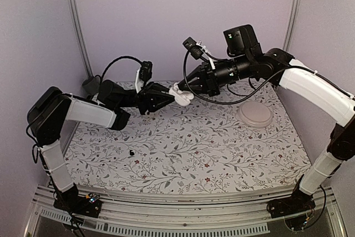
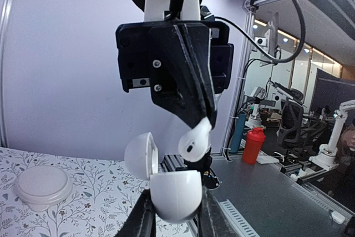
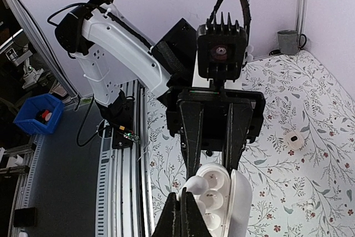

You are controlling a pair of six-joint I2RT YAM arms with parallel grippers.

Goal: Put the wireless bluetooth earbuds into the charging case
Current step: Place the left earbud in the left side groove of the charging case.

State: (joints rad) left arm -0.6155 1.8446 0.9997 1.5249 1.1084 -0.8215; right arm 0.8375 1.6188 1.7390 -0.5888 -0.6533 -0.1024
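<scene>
**Entry: earbud insertion, mid-air handover. Hazards.**

- **Left pincer** (image 2: 173, 220): closed on the lower shell of the charging case (image 2: 176, 195), gripping it by its rounded sides. The case is held clear of the desk (image 1: 211, 148), above the middle of its far edge, with the lid (image 2: 140, 156) hinged open.
- **Right pincer** (image 3: 181, 201): closed on one earbud (image 2: 194, 137), pinched at its tips. The earbud is just beside the open mouth of the case and not yet seated. The other earbud's place cannot be told: the sockets (image 3: 212, 197) are only partly visible.

**Risks, as judged:**

1. Slip of the earbud. It is glossy and tiny and held only at the fingertips, so any side contact with the case rim could twist it out of the grip.
2. Misalignment. The earbud is tilted, and a stem that does not line up with its socket would probably jam or rest crooked.
3. Case shift. Pushing down on a smooth shell held only by its sides may rotate it or squeeze it out of the grip.
4. Lid interference. The open lid stands close to the right fingers, and a nudge could close it partway.
5. Drop. Anything released would fall to the patterned desk, where small white parts are hard to find. A pale dish (image 1: 254, 115) and a black bit (image 1: 132, 152) already lie there.
</scene>
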